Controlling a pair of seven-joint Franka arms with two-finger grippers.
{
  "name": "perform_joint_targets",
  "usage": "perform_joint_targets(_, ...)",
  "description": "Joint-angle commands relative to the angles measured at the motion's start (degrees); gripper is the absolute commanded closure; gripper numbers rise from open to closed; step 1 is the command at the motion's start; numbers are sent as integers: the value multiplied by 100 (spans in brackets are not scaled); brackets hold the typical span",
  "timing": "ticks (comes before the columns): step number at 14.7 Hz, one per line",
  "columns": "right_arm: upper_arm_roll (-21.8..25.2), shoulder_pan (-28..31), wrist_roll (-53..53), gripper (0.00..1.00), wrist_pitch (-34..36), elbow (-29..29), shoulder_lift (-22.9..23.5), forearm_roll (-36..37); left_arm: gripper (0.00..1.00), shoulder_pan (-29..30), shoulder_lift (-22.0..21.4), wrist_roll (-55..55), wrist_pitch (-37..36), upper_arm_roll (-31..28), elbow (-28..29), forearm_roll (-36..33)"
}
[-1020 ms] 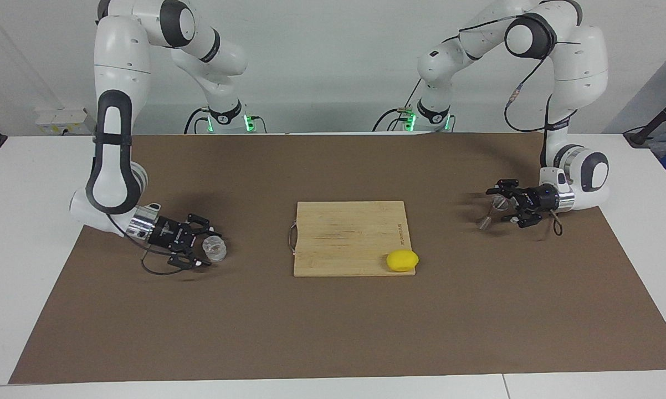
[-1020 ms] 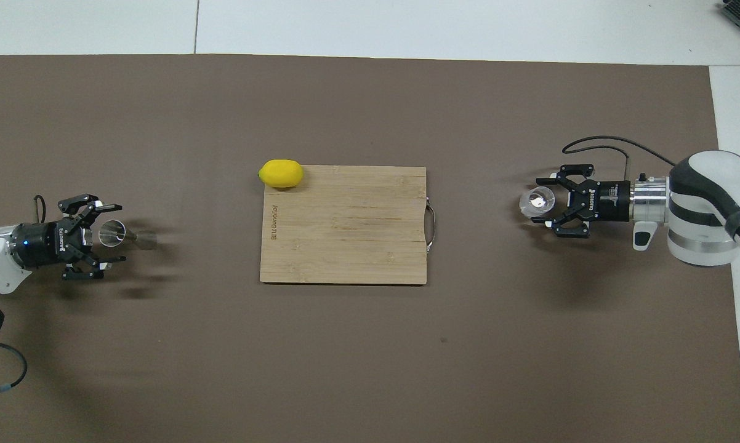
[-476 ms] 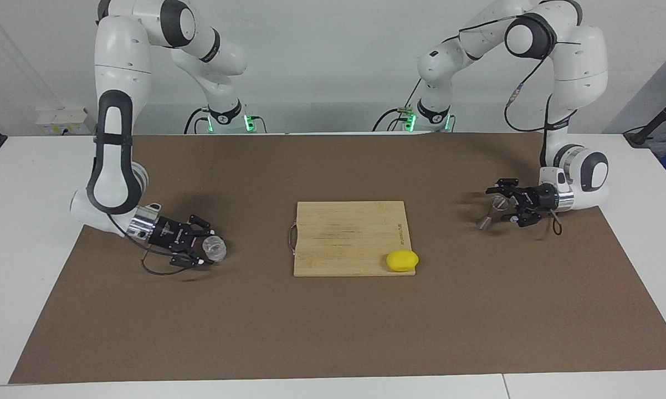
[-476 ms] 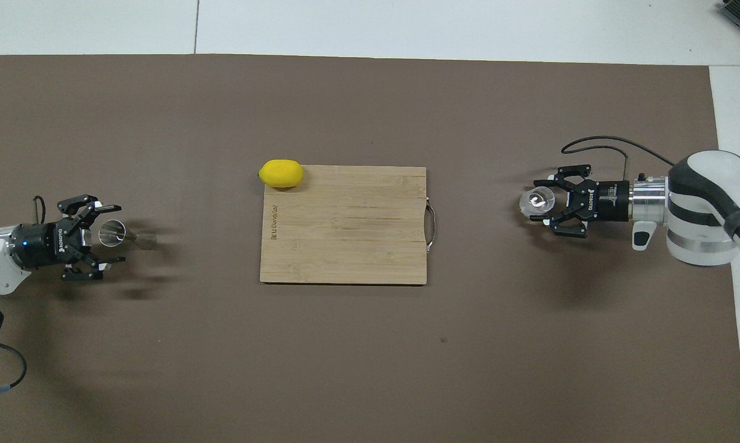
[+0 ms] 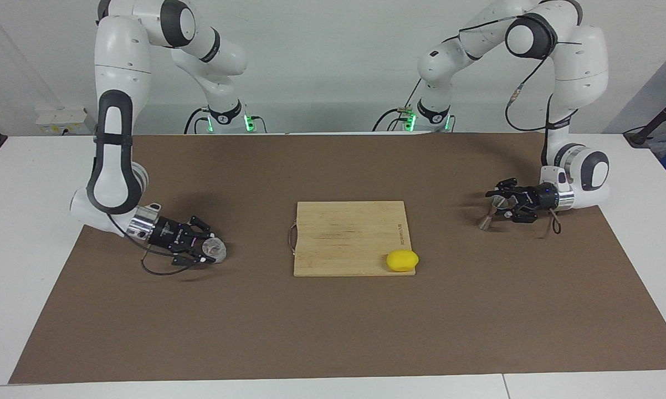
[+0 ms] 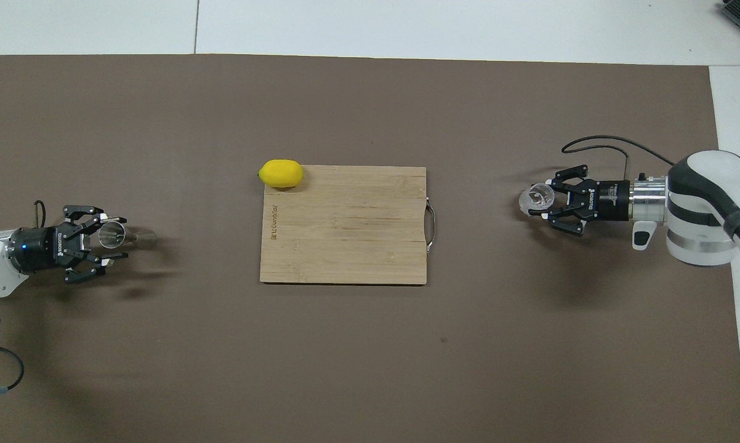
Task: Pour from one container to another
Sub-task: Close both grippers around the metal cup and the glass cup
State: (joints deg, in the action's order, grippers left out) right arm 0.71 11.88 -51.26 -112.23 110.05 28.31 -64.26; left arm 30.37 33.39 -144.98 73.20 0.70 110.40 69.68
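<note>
The small clear faceted glass tumbler [image 5: 215, 250] stands on the brown surface [image 5: 333, 327] at the right arm's end, framed by the right end effector [image 5: 206, 251], whose fingers appear closed against it. The grey steel hourglass jigger [image 5: 489, 211] stands at the left arm's end, not yet gripped, with the left end effector [image 5: 505, 206] still closing around one cone. Both grips should be confirmed firm before lifting; the tumbler is best kept upright until brought over the jigger.

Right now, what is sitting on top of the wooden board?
Only a yellow lemon, at one corner of the cutting board, partly overhanging its edge. The rest of its top is bare. Its underside is hidden.
</note>
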Motion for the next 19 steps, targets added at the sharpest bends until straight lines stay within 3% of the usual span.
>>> perform_joint_targets(1, -27, -10, 29, 91, -28, 25, -10, -78, 60, 13, 36, 110, -52, -44, -63, -95)
perform_joint_targets(4, -27, -115, -24, 100, 165, -54, -36, 10, 64, -22, 36, 303, -52, -44, -72, -95)
perform_joint_targets(12, -36, -142, -279, 100, 245, -159, -212, 10, 65, -294, -262, 409, -43, 9, -72, 54)
perform_joint_targets(19, -71, -326, -490, 100, 324, -212, -747, 27, 65, -1146, -842, 690, 106, 9, 279, 686)
